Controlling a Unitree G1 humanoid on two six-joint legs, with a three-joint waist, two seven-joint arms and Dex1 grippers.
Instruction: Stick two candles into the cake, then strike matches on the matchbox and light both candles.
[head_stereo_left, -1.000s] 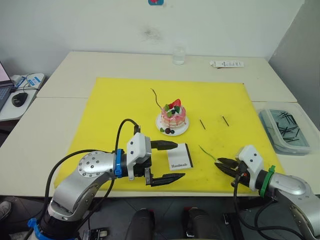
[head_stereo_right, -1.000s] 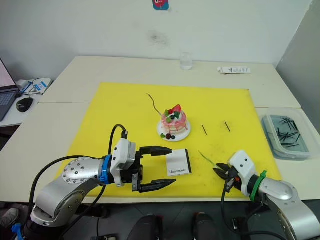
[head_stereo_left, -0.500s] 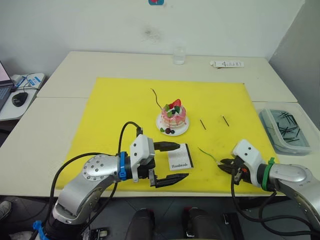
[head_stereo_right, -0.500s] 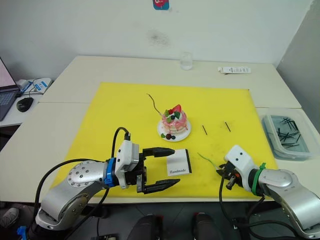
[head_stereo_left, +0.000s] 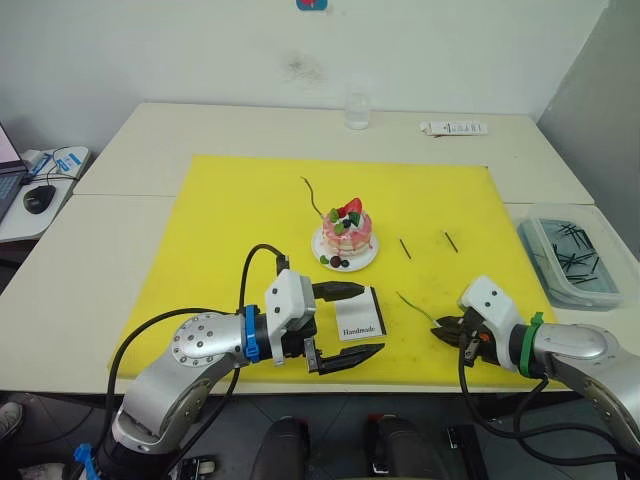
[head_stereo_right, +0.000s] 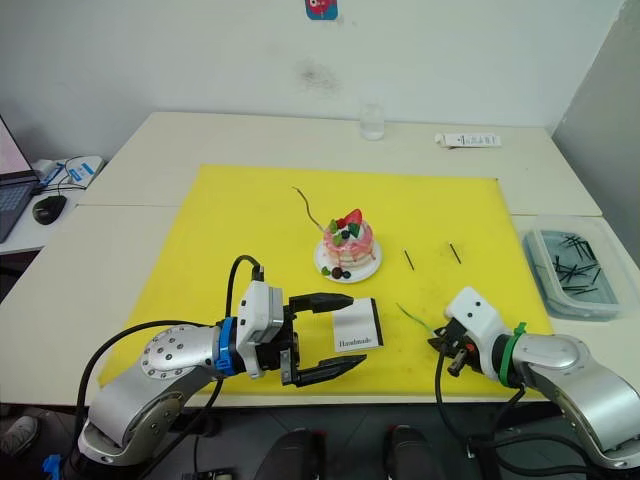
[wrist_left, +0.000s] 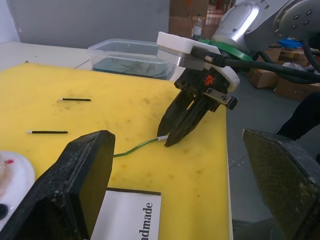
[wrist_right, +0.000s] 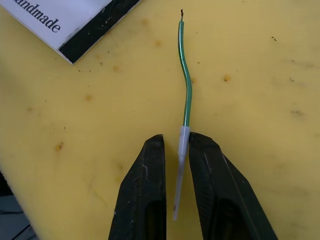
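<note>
Matchbox (head_stereo_left: 360, 314) printed "Handmade", right claw (wrist_right: 176, 165) pinching candle (wrist_right: 185, 95)

"Handmade" printed on matchbox (head_stereo_left: 360, 316)

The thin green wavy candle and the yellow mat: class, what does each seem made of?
Thin green wavy candle: likely wax, glossy green with a pale whitish base; the shine along its length suggests so. Yellow mat: probably foam or soft rubber, matte, speckled with small brown marks; the material is uncertain.

On the desk's mat (head_stereo_left: 220, 230), the cake (head_stereo_left: 346, 234) sits behind the matchbox (head_stereo_left: 360, 314), two matches (head_stereo_left: 405, 248) lying to its right.
</note>
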